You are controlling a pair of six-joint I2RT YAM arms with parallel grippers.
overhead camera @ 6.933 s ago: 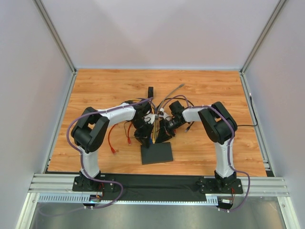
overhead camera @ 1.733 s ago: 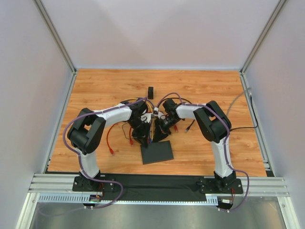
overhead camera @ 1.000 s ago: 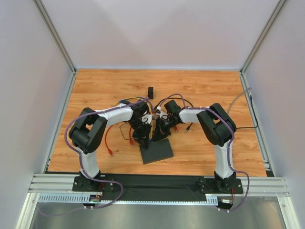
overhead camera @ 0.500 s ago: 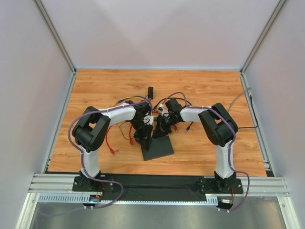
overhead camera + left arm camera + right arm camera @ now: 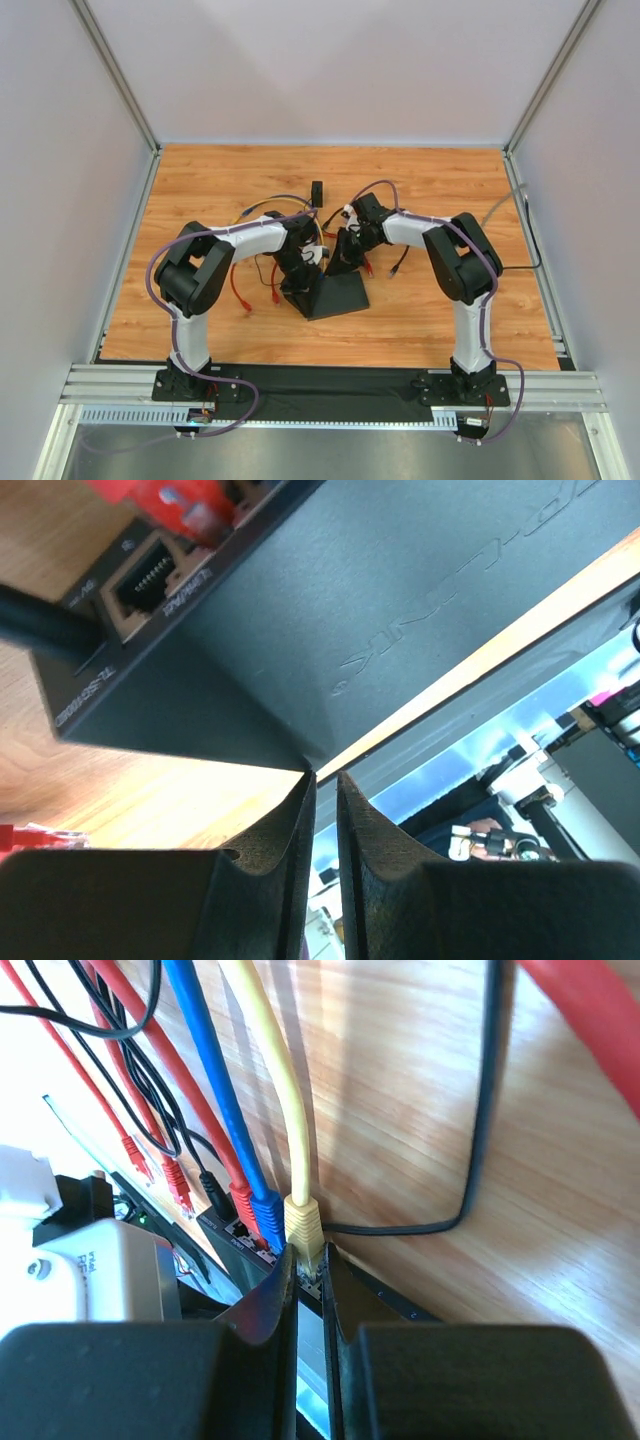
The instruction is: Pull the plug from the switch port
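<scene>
because the plug only comes free if the box does not slide along with it, the two arms split the work. the left gripper (image 5: 320,780) has its fingers pressed almost together with nothing between them, tips set against an edge of the switch (image 5: 340,296). i judge this a brace against the pull. the right gripper (image 5: 308,1265) reaches in from the far right and pinches the yellow plug (image 5: 303,1222) by its end, where it meets the row of sockets. the slit between its fingers is narrow and the plug's tip sits in it. the plug looks seated, so the pull is not yet done.

the switch sits near the middle of the wooden table (image 5: 200,190), between the two wrists and turned askew; whether it lies quite flat i cannot tell. it is a flat matte-black box with a logo pressed into its broad face and labelled sockets along one long edge. left of the yellow plug sit a blue plug (image 5: 265,1210) and a red plug (image 5: 243,1200). an end socket (image 5: 140,575) stands empty beside a black lead (image 5: 40,630).
</scene>
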